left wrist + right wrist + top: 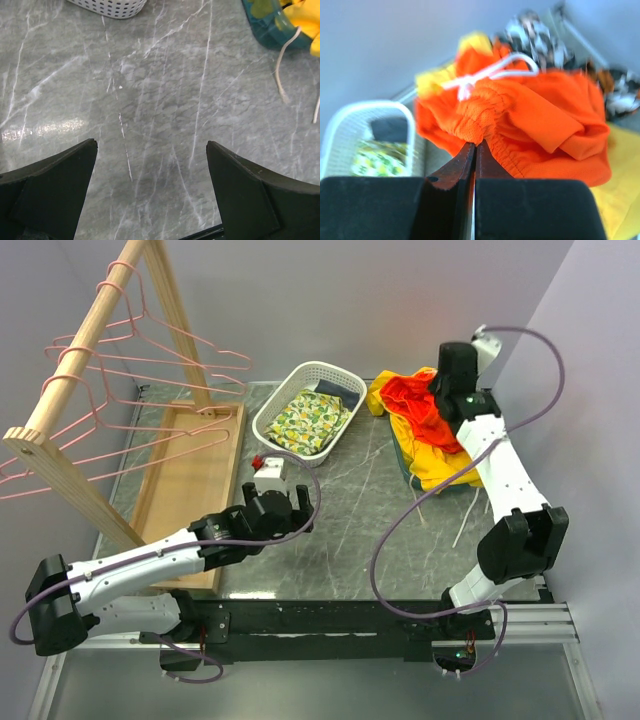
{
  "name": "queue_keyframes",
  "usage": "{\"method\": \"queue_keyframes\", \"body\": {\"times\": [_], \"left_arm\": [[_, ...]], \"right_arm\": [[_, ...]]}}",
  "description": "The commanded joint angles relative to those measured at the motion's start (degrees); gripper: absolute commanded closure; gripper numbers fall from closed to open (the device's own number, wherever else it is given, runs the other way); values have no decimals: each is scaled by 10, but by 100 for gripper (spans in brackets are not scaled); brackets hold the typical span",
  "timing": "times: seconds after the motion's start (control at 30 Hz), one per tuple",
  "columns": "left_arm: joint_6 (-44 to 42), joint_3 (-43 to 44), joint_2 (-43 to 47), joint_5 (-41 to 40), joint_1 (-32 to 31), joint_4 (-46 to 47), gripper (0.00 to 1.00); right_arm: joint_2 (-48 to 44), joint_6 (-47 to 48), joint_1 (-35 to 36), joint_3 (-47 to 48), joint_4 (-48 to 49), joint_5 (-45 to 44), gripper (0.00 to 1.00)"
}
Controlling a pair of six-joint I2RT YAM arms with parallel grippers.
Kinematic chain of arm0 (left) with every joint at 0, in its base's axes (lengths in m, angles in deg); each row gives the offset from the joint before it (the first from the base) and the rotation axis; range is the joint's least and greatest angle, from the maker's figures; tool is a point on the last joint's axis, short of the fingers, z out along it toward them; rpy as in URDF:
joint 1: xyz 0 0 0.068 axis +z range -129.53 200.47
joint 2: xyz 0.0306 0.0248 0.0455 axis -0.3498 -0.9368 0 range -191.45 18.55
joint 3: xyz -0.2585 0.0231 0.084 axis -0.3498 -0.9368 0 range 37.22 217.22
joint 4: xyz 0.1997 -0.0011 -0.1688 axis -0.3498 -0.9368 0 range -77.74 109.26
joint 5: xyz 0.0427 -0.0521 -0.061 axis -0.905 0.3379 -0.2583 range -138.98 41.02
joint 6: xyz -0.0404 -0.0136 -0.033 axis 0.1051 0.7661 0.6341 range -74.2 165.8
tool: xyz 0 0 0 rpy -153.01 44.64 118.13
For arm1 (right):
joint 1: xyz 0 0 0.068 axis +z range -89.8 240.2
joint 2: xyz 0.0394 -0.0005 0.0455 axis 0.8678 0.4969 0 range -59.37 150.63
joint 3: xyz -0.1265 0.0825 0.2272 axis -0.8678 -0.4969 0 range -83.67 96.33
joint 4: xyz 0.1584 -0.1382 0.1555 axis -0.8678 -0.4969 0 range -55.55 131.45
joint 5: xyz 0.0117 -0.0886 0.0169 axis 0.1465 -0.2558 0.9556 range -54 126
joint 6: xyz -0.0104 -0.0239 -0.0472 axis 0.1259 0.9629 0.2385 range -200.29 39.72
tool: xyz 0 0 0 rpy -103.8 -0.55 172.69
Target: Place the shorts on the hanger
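Your right claw (474, 146) is pinched tight on the gathered waistband of the shorts (545, 120). They sit bunched on the yellow garment (432, 466) at the far right of the desk (340, 510). Your left claw (150, 155) gapes wide with nothing in it, above bare desk near the white basket (110, 6). The hangers hang on the wooden rail (85, 345), well apart at the left.

Grey marble table (350, 520) across the middle. At its back sits a white basket (318, 366), a lemon-print cloth (308, 420) lying inside with something dark (340, 390) tucked behind it (can't make out what). Off to the right, a yellow garment (440, 462) spills over a teal tub (267, 30), thin white cords (279, 80) trailing onto the marble beside it. On the left, a wooden rack (75, 360) stands on its flat wooden base (190, 490).
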Motion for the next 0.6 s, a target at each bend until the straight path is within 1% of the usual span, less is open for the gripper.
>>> {"method": "queue_keyframes", "body": {"times": [0.0, 0.23, 0.27, 0.37, 0.57], "left_arm": [[-10, 36, -2, -16, -1, -16, 4], [-9, 51, 22, -13, 0, -24, 4], [-10, 52, 28, -14, 1, -24, 4], [-11, 53, 34, -15, 2, -20, 4], [-13, 55, 34, -12, 6, -16, 4]], "right_arm": [[1, 37, -4, 122, -10, -17, 100], [32, 59, -4, 252, -9, 13, 100], [40, 61, -4, 286, -9, 17, 100], [50, 71, -2, 342, 6, 44, 100], [45, 82, 17, 435, 25, 80, 100]]}}
